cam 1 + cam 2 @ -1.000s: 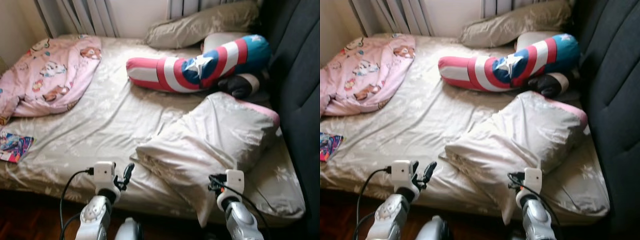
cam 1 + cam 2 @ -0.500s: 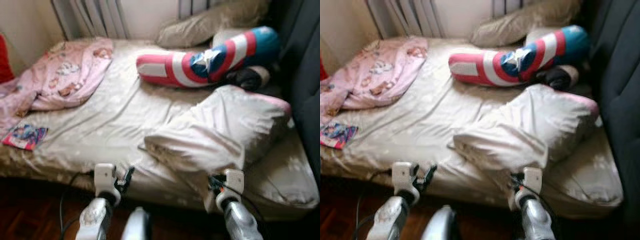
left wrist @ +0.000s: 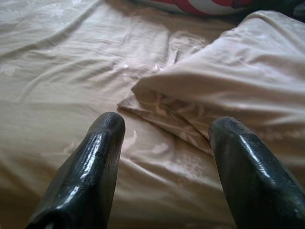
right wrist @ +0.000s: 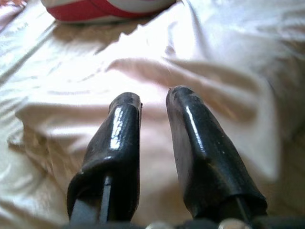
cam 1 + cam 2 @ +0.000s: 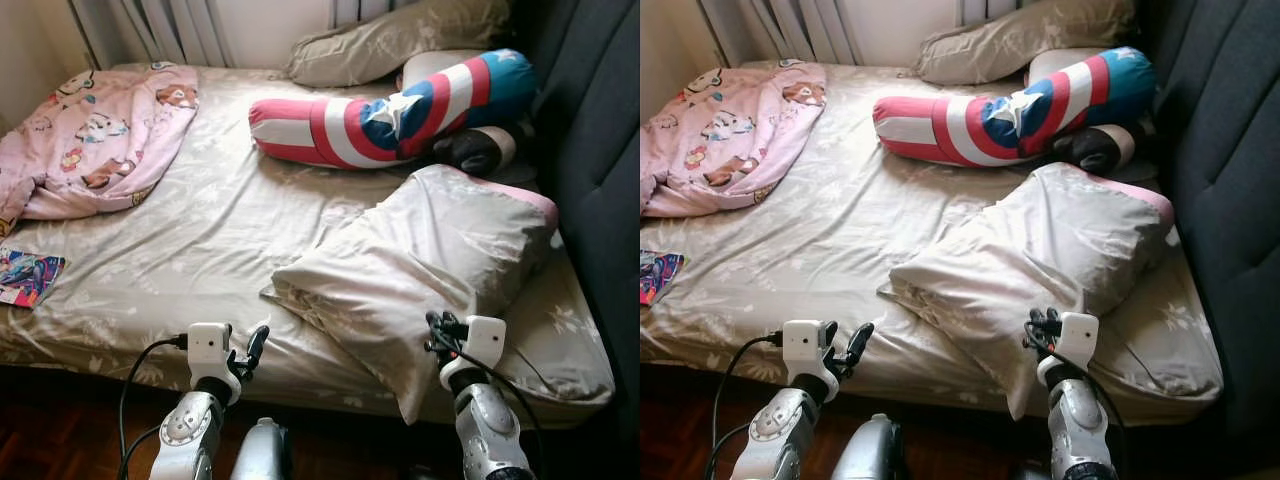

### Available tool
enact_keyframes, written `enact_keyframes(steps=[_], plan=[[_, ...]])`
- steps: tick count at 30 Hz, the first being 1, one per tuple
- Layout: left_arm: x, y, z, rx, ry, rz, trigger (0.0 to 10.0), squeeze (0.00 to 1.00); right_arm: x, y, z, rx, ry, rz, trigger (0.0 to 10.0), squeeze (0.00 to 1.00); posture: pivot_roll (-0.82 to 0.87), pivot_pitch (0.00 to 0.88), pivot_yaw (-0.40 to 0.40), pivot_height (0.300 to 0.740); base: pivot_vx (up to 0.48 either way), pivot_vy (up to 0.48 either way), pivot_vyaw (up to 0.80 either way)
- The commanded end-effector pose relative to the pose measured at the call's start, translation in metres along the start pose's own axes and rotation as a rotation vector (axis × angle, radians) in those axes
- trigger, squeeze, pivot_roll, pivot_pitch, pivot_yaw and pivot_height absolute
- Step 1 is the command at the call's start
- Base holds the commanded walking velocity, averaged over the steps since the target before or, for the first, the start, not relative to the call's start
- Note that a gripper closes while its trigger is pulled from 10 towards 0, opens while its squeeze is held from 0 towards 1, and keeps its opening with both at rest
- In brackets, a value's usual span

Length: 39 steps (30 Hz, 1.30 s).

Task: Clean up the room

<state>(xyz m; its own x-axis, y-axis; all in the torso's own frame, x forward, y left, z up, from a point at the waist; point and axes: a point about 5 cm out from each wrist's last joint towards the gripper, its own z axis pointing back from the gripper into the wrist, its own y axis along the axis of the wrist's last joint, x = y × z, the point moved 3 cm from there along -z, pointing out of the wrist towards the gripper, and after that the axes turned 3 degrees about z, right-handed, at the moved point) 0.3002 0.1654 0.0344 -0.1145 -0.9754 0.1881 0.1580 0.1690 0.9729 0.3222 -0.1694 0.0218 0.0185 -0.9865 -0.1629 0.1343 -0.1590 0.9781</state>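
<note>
A large beige pillow lies askew on the bed's right half, its corner hanging over the front edge. My right gripper is at that hanging corner; in the right wrist view its fingers stand close together with only a narrow gap, pointing at the pillow and holding nothing. My left gripper hovers at the bed's front edge left of the pillow. It is open in the left wrist view, and the pillow's near corner lies just ahead.
A red, white and blue star bolster and a second beige pillow lie at the bed's far end. A pink cartoon blanket is bunched far left, with a colourful booklet near it. A dark upholstered panel bounds the right.
The camera swung and blurred, then settled back. The right gripper now sits slightly higher against the pillow's hanging corner. The things on the bed lie as before.
</note>
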Motion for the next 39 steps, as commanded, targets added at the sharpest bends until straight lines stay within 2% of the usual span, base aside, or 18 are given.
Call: enact_keyframes(steps=[1, 11, 17, 18, 19, 25, 27, 30, 31, 33, 35, 39], plan=[[-0.002, 0.002, -0.001, 0.006, 0.003, 0.001, 10.0, 0.0, -0.001, 0.005, -0.003, 0.014, -0.004, -0.009, 10.0, 0.0, 0.09, 0.105, 0.024, 0.648, 0.292, 0.0, 0.0], [-0.003, 0.002, 0.0, 0.004, 0.007, -0.003, 10.0, 0.0, -0.001, -0.002, 0.0, -0.006, -0.015, -0.005, 10.0, 0.0, 0.09, 0.104, 0.021, 0.648, 0.301, 0.0, 0.0], [-0.002, 0.001, 0.0, 0.002, 0.001, -0.004, 10.0, 0.0, 0.002, -0.005, 0.002, -0.031, -0.041, 0.004, 10.0, 0.0, 0.09, 0.104, 0.02, 0.648, 0.0, 0.0, 0.0], [-0.001, 0.001, 0.0, 0.001, 0.001, -0.004, 10.0, 0.0, 0.003, -0.008, 0.003, -0.058, -0.046, 0.003, 10.0, 0.07, 0.09, 0.104, 0.019, 0.648, 0.0, 0.0, 0.0], [-0.002, 0.001, 0.0, 0.0, 0.0, -0.004, 10.0, 0.0, 0.004, -0.011, 0.005, -0.075, -0.044, -0.021, 10.0, 1.0, 0.09, 0.106, 0.018, 0.648, 0.0, 0.0, 0.0], [-0.001, 0.0, 0.001, -0.004, -0.001, -0.006, 10.0, 0.0, 0.01, -0.012, 0.013, -0.102, -0.059, -0.057, 10.0, 1.0, 0.08, 0.108, 0.02, 0.648, 0.0, 0.0, 0.0], [-0.001, -0.002, 0.001, -0.01, -0.005, -0.009, 10.0, 0.0, 0.003, -0.008, 0.02, -0.119, 0.003, -0.118, 10.0, 1.0, 0.07, 0.105, 0.021, 0.648, 0.0, 0.0, 0.0], [0.0, -0.002, 0.0, -0.011, -0.009, -0.008, 10.0, 0.0, -0.003, -0.007, 0.024, -0.132, 0.056, -0.108, 10.0, 1.0, 0.07, 0.104, 0.02, 0.648, 0.0, 0.0, 0.0], [0.001, -0.002, 0.0, -0.011, -0.012, -0.008, 10.0, 0.0, -0.006, -0.007, 0.027, -0.153, 0.086, -0.135, 10.0, 1.0, 0.07, 0.101, 0.021, 0.648, 0.0, 0.0, 0.0], [0.001, -0.001, -0.001, -0.011, -0.013, -0.009, 10.0, 0.0, -0.005, -0.016, 0.03, -0.238, 0.093, -0.119, 10.0, 1.0, 0.07, 0.098, 0.021, 0.648, 0.0, 0.0, 0.0], [0.002, -0.001, -0.001, -0.011, -0.018, -0.011, 10.0, 0.0, -0.003, -0.032, 0.037, -0.389, 0.105, -0.089, 10.0, 1.0, 0.06, 0.094, 0.019, 0.648, 0.0, 0.0, 0.0], [0.003, -0.002, -0.002, -0.011, -0.022, -0.011, 10.0, 0.0, 0.001, -0.034, 0.035, -0.406, 0.089, -0.126, 10.0, 1.0, 0.07, 0.088, 0.016, 0.648, 0.0, 0.0, 0.0]])
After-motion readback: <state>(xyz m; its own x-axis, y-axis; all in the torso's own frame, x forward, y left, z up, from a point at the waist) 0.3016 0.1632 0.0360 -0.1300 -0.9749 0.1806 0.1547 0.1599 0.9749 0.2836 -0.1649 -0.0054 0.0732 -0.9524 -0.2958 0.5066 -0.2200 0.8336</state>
